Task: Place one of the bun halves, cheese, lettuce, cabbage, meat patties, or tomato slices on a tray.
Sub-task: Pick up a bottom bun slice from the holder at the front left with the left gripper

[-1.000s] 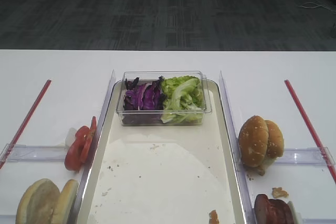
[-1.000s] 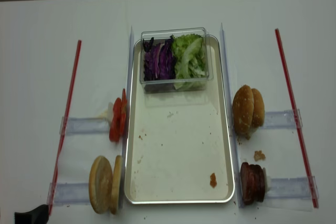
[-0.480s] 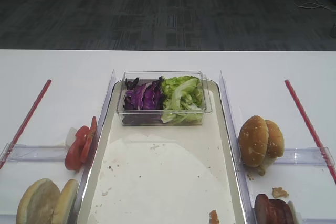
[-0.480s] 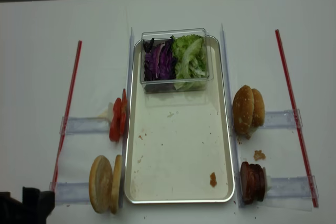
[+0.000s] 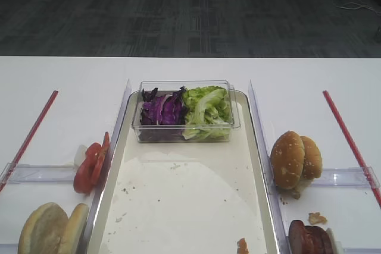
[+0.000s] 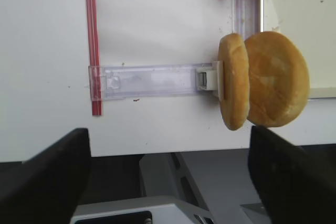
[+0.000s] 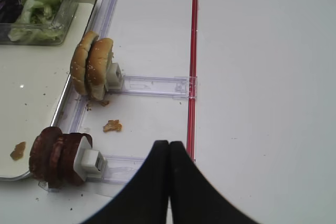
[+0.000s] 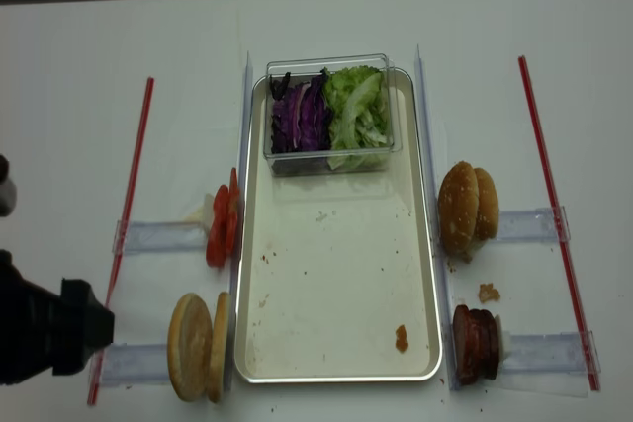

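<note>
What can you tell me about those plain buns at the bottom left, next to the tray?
The bun halves are two pale-tan, seedless rounds with smooth crusts, standing on edge side by side and touching each other. They sit at the end of a clear plastic rail, whose white pusher block presses against the left one. They stand on the white table just outside the tray, close to its silvery left rim. Nothing grips them.

One high camera looks along the long silver-rimmed tray toward the dark floor; another stares straight down. Both share the tray. The right wrist camera looks low past seeded brown buns; the left hovers close over pale bun halves.
</note>
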{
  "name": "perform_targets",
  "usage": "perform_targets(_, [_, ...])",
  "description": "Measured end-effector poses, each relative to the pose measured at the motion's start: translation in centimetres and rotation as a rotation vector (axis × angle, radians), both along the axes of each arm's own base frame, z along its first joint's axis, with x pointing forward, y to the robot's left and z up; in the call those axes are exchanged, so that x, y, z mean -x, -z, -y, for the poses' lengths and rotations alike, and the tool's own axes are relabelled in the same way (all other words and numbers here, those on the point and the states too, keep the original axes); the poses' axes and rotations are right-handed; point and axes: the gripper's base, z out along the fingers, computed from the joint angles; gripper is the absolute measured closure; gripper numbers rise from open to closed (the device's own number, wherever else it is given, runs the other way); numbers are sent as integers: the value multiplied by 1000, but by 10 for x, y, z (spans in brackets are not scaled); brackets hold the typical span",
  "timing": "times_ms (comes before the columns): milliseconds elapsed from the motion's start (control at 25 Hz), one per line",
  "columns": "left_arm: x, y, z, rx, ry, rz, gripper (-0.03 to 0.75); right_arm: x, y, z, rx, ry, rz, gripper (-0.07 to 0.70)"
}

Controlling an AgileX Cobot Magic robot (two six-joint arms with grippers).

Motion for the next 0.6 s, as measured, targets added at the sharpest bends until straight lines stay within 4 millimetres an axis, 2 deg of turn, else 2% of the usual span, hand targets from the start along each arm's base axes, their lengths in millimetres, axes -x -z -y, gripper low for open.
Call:
perform_targets(320, [-29, -5, 1, -5, 9, -50, 144, 0, 0, 0, 0, 0, 0, 393])
perform_targets(600, [-34, -4, 2, -6, 8, -64, 145, 0, 0, 0, 0, 0, 0, 393])
